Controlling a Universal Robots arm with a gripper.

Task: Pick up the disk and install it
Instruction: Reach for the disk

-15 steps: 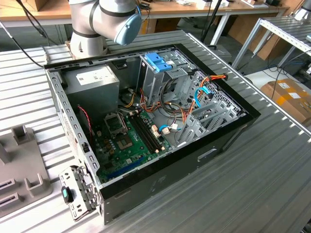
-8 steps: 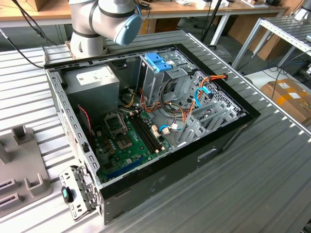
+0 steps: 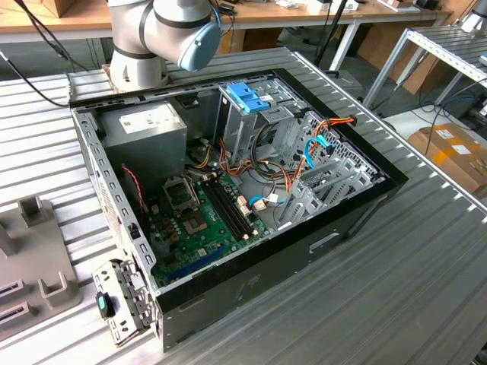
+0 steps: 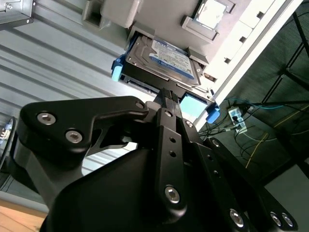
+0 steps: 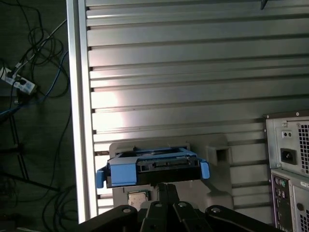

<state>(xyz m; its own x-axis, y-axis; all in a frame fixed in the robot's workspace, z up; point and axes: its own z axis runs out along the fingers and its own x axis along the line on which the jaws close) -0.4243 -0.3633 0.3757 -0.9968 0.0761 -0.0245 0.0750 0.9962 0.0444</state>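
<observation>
Pick-up looks barely begun: the gripper (image 4: 167, 93) hovers by the disk (image 4: 161, 58), seated in a grey holder (image 5: 217, 154) on the counter (image 5: 193, 72). Its jaws look clenched and empty, so grasping would need them released.

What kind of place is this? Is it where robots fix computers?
Probably a robotics lab or workshop. A robot arm stands on a ribbed metal table beside an opened computer case with its circuit board showing, and wooden workbenches run along the back in the exterior view.

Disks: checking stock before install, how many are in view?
1. The disk lies on the grey fixture beyond the gripper; the case could hide others.
</observation>
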